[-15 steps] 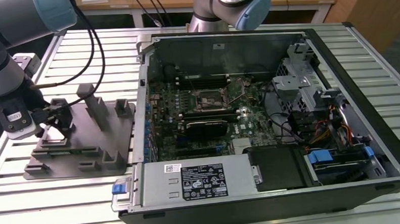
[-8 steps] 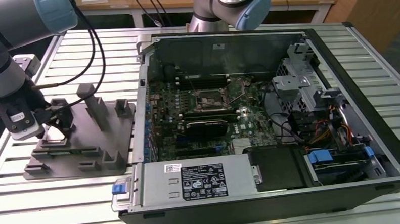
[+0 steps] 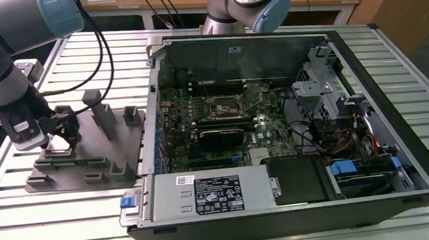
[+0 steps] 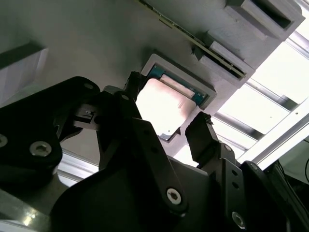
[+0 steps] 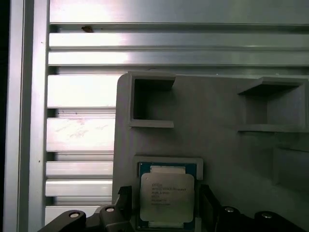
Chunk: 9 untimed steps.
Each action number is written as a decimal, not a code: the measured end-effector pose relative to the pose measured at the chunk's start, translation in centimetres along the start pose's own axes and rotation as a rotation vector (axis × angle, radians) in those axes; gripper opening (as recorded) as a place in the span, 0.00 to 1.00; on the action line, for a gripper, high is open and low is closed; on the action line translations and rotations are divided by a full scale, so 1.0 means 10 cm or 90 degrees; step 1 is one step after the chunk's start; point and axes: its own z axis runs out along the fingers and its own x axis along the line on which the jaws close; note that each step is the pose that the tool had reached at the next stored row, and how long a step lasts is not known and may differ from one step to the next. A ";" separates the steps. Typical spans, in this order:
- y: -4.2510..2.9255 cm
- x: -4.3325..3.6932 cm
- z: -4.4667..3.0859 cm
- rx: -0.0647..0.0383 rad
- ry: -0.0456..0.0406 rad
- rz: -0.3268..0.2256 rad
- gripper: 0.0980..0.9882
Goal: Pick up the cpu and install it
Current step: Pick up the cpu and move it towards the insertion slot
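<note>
The cpu [image 5: 166, 193], a flat silver square on a green edge, lies in a shallow square pocket of the grey tray [image 5: 217, 111]. In the second wrist view the cpu [image 4: 164, 104] glares bright. My gripper [image 5: 165, 202] is lowered over it and open, with one black finger [image 5: 124, 198] on either side and a narrow gap to each edge. The fingers [image 4: 200, 130] flank the chip in both wrist views. In the exterior view my gripper [image 3: 65, 138] hangs over the near-left part of the tray [image 3: 79, 174]. The black socket [image 3: 224, 104] sits mid-motherboard.
The open computer case [image 3: 287, 122] lies at the exterior view's right of the tray, its metal wall [image 3: 152, 101] close to the tray's upright posts [image 3: 102, 117]. A second arm's base [image 3: 250, 7] stands behind the case. Slatted metal table [image 5: 82, 92] surrounds everything.
</note>
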 end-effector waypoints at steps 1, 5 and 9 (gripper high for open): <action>0.000 0.000 0.004 -0.001 0.0001 0.000 0.63; -0.003 0.000 0.033 -0.003 0.0004 0.001 0.63; -0.002 -0.001 0.039 -0.003 -0.0002 0.009 0.63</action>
